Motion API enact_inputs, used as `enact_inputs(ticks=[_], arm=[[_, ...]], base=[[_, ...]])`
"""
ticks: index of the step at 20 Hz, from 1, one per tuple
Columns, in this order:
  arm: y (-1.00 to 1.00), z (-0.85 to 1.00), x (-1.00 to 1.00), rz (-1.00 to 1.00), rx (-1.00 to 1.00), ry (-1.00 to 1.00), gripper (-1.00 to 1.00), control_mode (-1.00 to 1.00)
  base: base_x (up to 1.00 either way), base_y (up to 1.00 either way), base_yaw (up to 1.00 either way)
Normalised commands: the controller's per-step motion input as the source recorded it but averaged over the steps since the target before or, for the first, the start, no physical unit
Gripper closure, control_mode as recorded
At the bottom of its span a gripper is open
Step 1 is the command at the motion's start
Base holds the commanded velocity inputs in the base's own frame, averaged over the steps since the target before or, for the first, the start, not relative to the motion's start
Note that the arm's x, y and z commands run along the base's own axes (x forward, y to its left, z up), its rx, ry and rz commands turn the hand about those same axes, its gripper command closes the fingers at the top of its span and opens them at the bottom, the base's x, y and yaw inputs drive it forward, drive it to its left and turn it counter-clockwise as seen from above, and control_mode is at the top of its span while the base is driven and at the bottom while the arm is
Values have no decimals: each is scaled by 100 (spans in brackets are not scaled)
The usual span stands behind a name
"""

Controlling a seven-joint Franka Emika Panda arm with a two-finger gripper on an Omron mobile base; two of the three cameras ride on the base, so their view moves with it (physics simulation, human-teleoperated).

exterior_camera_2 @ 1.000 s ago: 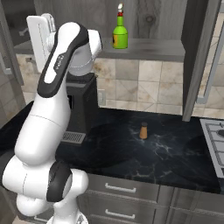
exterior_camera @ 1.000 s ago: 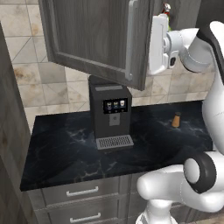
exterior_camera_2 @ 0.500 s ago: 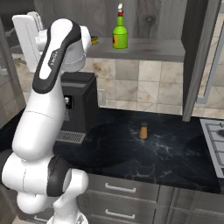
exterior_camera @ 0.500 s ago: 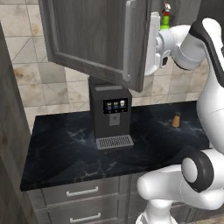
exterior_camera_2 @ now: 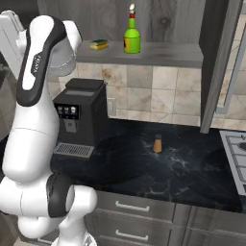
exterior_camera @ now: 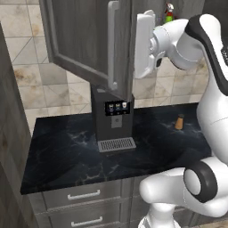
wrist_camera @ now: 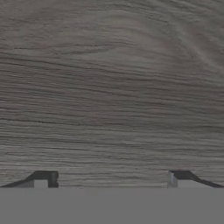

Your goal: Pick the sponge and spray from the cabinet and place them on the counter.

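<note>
Black marble-like bench [exterior_camera_2: 192, 163] lay bare of both targets — released claw [wrist_camera: 109, 179] faced the wood-grain cabinet door [exterior_camera: 84, 40]; next, reach the green-yellow sponge [exterior_camera_2: 99, 44].

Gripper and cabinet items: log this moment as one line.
gripper: open, empty, facing cabinet door | sponge: on shelf | spray: upright on shelf | counter: neither placed

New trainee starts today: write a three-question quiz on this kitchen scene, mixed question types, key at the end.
1. True or false: the sponge lies on the counter.
2. What stands to the right of the sponge in the right base view? A) the spray B) the coffee machine C) the shaker
3. Fill in: the gripper faces wood grain with its jaws ___.

Key: 1 false, it lies on the cabinet shelf; 2 A; 3 open.
</note>
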Motion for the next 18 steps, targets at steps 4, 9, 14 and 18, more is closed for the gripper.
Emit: enact_inputs(ticks=[4, 9, 14, 18], arm=[[71, -5, 0, -2, -4, -28, -100, -100], [62, 0, 0, -4, -2, -26, -100, -100], [43, 0, 0, -3, -3, -26, -100, -100], [38, 0, -2, -4, -2, -26, -100, -100]], base=[[0, 0, 0], [0, 0, 0], [0, 0, 0], [0, 0, 0]])
